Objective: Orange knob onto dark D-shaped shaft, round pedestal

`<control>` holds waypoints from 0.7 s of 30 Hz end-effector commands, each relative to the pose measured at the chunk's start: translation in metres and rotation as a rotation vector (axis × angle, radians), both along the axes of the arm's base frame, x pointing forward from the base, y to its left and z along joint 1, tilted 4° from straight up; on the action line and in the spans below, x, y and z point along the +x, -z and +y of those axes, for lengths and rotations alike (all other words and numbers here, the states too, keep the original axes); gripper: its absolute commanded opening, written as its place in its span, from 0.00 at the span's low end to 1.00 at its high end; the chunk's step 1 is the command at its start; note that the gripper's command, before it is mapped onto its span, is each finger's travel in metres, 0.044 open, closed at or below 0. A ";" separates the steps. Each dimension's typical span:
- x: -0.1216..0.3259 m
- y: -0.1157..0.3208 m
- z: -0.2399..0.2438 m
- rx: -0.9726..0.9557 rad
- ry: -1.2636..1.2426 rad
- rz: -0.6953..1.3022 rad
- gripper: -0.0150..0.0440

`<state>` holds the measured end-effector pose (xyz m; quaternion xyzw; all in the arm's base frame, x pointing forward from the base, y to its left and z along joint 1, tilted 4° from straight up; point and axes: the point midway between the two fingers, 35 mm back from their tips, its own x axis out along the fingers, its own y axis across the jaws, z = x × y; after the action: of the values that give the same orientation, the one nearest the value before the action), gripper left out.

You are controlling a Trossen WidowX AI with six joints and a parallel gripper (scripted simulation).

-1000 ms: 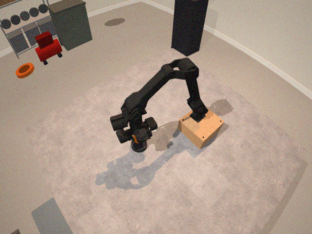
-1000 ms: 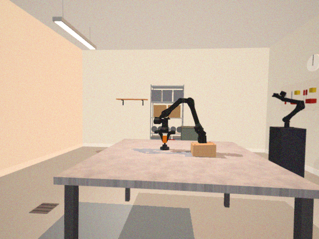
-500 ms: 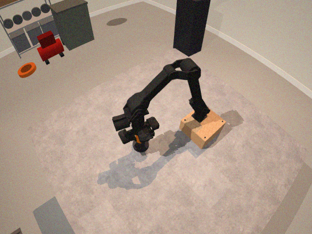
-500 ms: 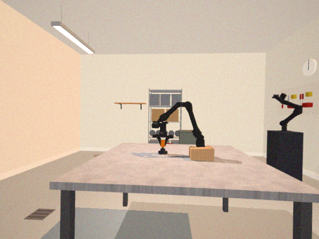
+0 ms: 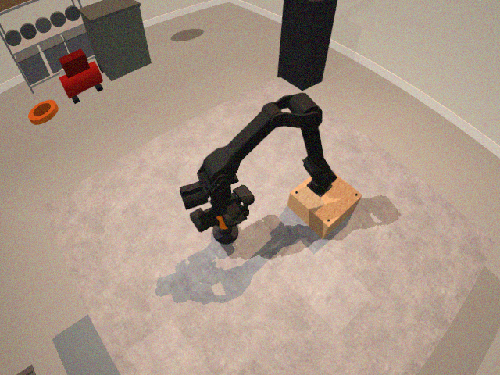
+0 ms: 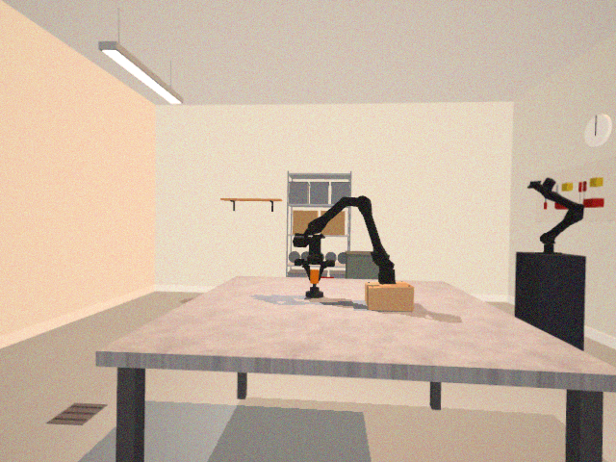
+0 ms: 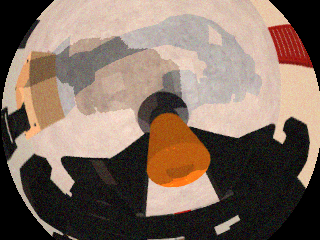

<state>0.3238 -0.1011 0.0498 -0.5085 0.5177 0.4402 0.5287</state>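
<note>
While the gripper is closing its two black fingers around one orange knob, the knob is standing upright over one dark pedestal. The knob is showing a smooth, rounded body, its lower end sitting near the pedestal's raised middle; whether the hidden shaft is entering its hole, the views are not telling. The pedestal is resting its round, stepped base on one table, whose top is showing a mottled, pinkish, stone-like surface. One black, jointed arm is arching over from one box-shaped wooden block; the block's grained top is showing three small dark dots.

Beyond the table, one second black arm is standing on one tall dark box. One metal shelf unit is holding a row of five dark discs in the top view, and one green-grey cabinet is standing beside it. One orange ring is lying on the floor near one red, cylindrical machine.
</note>
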 end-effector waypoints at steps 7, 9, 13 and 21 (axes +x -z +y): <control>0.001 0.002 0.000 -0.007 -0.123 0.004 0.25; 0.001 0.003 0.000 -0.007 -0.123 0.004 0.25; 0.000 0.003 0.000 -0.007 -0.123 0.004 0.25; 0.000 0.003 0.000 -0.007 -0.123 0.004 0.25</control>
<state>0.3236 -0.1010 0.0463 -0.5392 0.4903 0.4709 0.4971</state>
